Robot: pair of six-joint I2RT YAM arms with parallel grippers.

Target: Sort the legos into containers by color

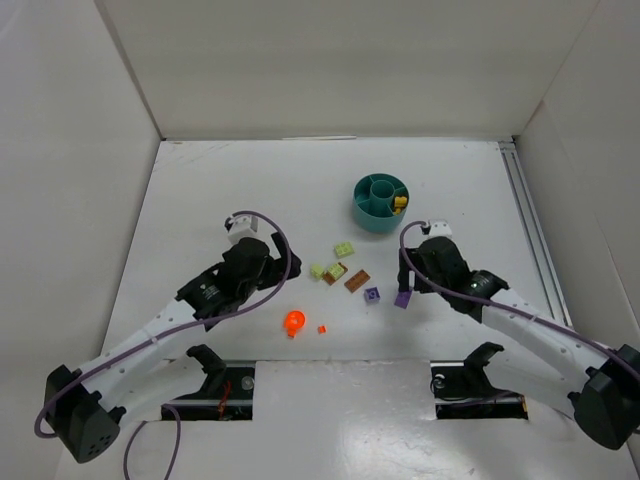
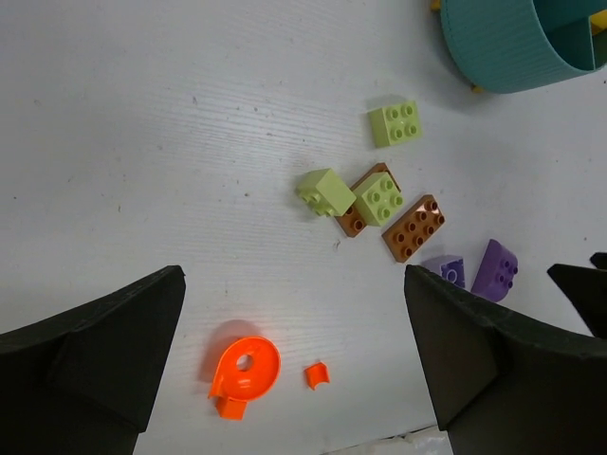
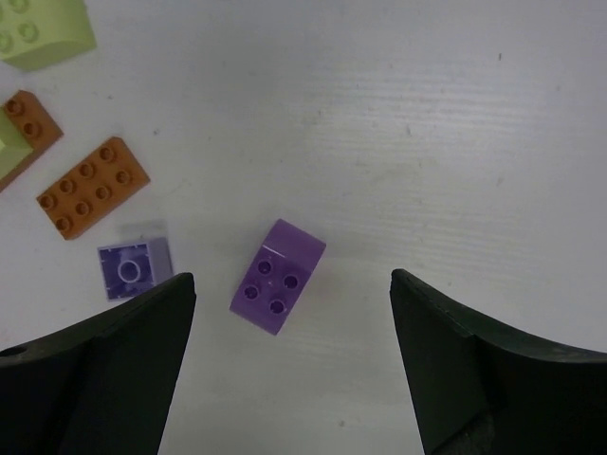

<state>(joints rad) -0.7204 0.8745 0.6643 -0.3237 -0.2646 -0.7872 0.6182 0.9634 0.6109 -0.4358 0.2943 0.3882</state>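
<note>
The teal tub point(image 1: 381, 202) stands at the back right with a yellow brick point(image 1: 399, 203) in one wedge. Loose on the table lie three pale green bricks point(image 1: 344, 249), two brown bricks point(image 1: 357, 281), a small purple piece point(image 1: 372, 294), a purple brick point(image 1: 404, 298), a round orange piece point(image 1: 294, 322) and a tiny orange bit point(image 1: 322, 329). My left gripper point(image 2: 290, 277) is open and empty above the round orange piece point(image 2: 245, 368). My right gripper point(image 3: 292, 280) is open and empty, with the purple brick point(image 3: 278, 275) lying between its fingers below.
White walls enclose the table on three sides. A metal rail point(image 1: 530, 230) runs along the right edge. The tub's rim point(image 2: 503, 57) shows at the top right of the left wrist view.
</note>
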